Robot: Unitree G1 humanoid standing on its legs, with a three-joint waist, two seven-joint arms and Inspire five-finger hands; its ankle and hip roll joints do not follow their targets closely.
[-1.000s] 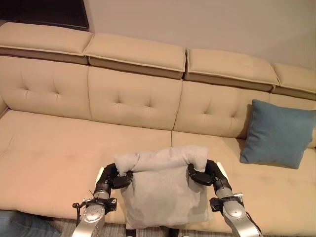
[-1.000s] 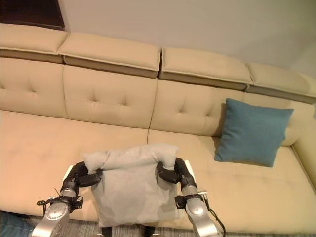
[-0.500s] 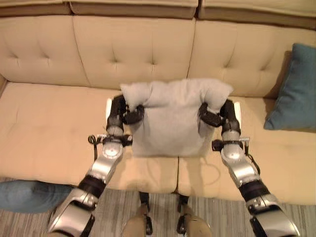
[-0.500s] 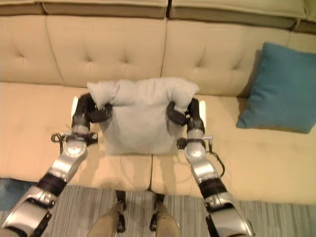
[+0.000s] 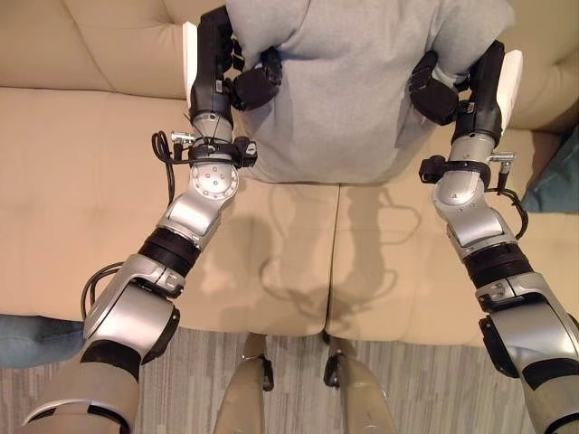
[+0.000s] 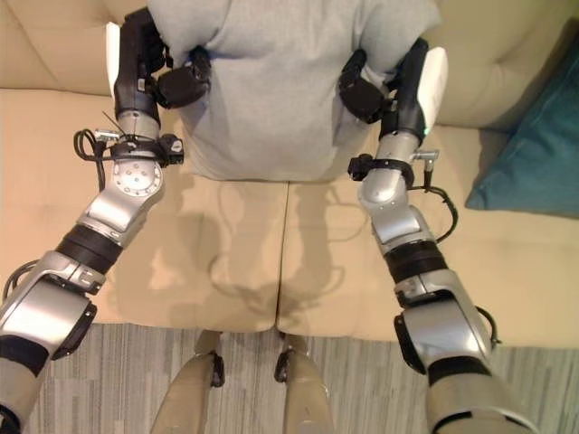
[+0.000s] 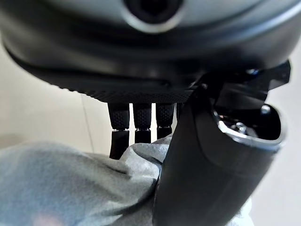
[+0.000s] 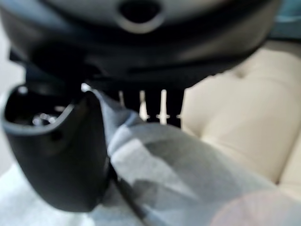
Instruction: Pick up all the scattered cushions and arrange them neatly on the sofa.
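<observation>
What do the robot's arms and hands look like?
Both arms are shiny silver-grey metal with black bands at the joints and a round disc near each wrist. The left hand and right hand are dark, almost black, each with a white cover along its outer side.

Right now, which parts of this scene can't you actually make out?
- Grey cushion: top cut off by the eye views' upper edge.
- Teal cushion: mostly past the right edge.
- Left hand and right hand: fingers behind the grey cushion.
- Sofa: backrest cut off by the upper edge.
</observation>
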